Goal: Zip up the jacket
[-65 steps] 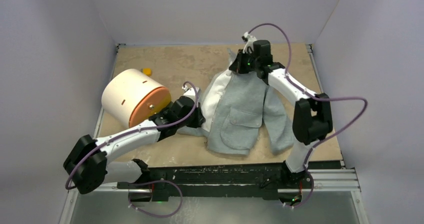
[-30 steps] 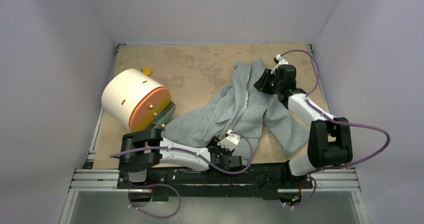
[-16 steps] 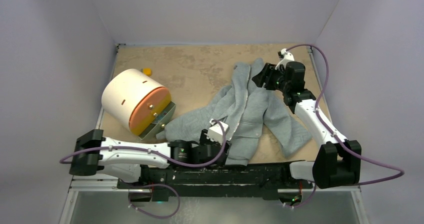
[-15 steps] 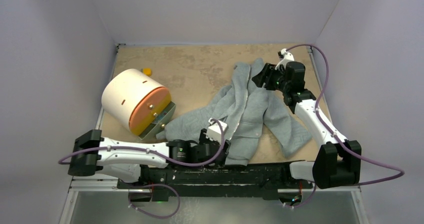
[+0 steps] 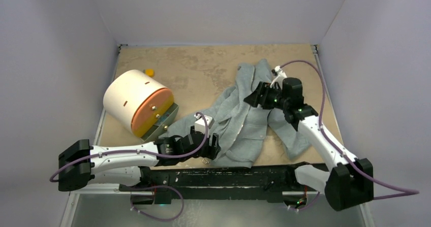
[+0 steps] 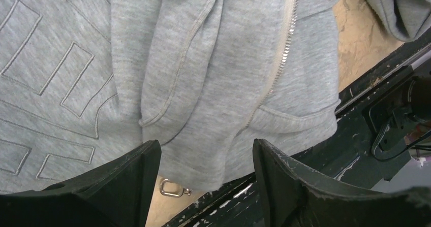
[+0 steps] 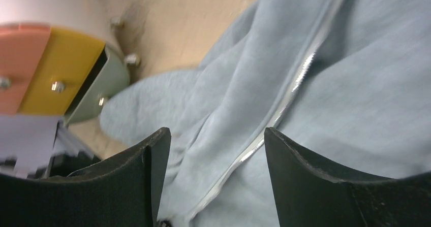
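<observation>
The light grey jacket (image 5: 244,118) lies crumpled on the tan table, front panels folded together. Its zipper (image 6: 282,59) runs down the middle in the left wrist view, and the zipper (image 7: 297,82) shows as a bright line in the right wrist view. My left gripper (image 5: 214,146) hovers at the jacket's near hem, open; the left gripper (image 6: 205,143) has cloth and bare table below its jaws. A small metal ring (image 6: 171,188) lies on the table just under the hem. My right gripper (image 5: 250,98) hangs open over the jacket's upper middle, and the right gripper (image 7: 216,131) holds nothing.
A big cream drum with an orange end (image 5: 134,101) lies on its side at the left, also seen as the drum (image 7: 48,67) in the right wrist view. A small yellow object (image 5: 149,72) sits behind it. The black rail (image 5: 264,173) borders the near edge.
Both grippers have opened wider. The left one moved toward the rail. The right one left the collar and came over the jacket's middle.
</observation>
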### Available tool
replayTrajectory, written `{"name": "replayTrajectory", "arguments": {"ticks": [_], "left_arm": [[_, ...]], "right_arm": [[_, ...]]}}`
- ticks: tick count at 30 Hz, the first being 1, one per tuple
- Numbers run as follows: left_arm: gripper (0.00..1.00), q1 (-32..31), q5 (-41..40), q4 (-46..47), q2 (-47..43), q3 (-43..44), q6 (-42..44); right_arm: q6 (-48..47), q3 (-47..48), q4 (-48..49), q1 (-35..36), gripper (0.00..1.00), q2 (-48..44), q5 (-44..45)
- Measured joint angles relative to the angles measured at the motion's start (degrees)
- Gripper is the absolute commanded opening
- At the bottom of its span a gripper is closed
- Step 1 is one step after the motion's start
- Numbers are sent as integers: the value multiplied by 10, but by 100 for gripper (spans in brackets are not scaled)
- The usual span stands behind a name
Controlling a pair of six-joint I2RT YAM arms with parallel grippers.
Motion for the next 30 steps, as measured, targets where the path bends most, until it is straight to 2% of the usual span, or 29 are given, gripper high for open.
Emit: {"name": "replayTrajectory", "arguments": {"ticks": [5, 9, 13, 18, 22, 27, 30], "left_arm": [[69, 12, 27, 33, -9, -31, 11], [69, 18, 46, 63, -1, -38, 22], [69, 23, 59, 87, 16, -38, 36], [69, 26, 63, 91, 24, -38, 41], [69, 29, 61, 91, 24, -39, 40], [69, 31, 57, 88, 23, -45, 40], [69, 32, 53, 87, 23, -45, 40]], "right_arm": [[67, -107, 9, 73, 69, -102, 14], [126, -196, 11, 83, 69, -184, 23], [161, -243, 27, 88, 69, -209, 11], [194, -278, 97, 104, 69, -176, -27], [215, -282, 160, 144, 67, -120, -30], [240, -282, 251, 195, 61, -35, -30], [251, -281, 289, 219, 53, 8, -27]]}}
